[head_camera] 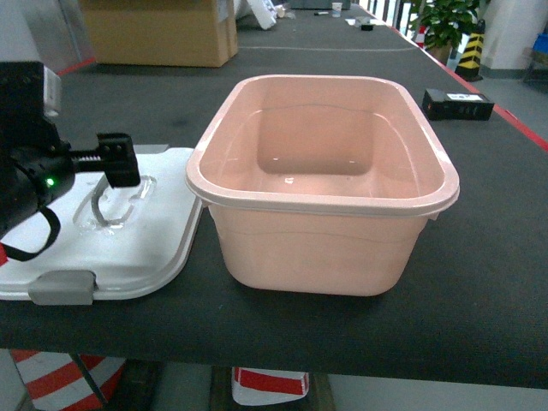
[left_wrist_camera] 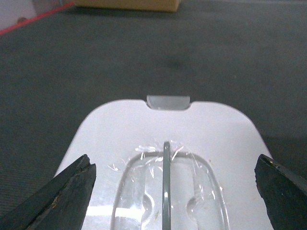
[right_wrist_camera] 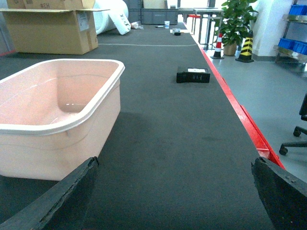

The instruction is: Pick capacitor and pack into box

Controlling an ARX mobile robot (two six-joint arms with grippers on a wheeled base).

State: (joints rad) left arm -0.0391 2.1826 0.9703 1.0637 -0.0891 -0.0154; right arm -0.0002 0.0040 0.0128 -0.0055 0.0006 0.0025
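Box (head_camera: 321,248) rim just beside lid (head_camera: 163,240)

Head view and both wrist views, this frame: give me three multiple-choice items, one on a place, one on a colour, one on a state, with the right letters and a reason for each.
1. Where does the lid lie?
A. on the box
B. flat on the table, left of the box
C. inside the box

2. What colour is the box?
A. pale pink
B. blue
C. brown

3. How is the left gripper set?
A. shut on the lid's handle
B. shut on nothing
C. open above the lid

Answers:
1 B: the head view shows it on the dark table beside the box.
2 A: its walls are pink, rim whitish.
3 C: the left wrist view shows the fingers wide apart over the handle.
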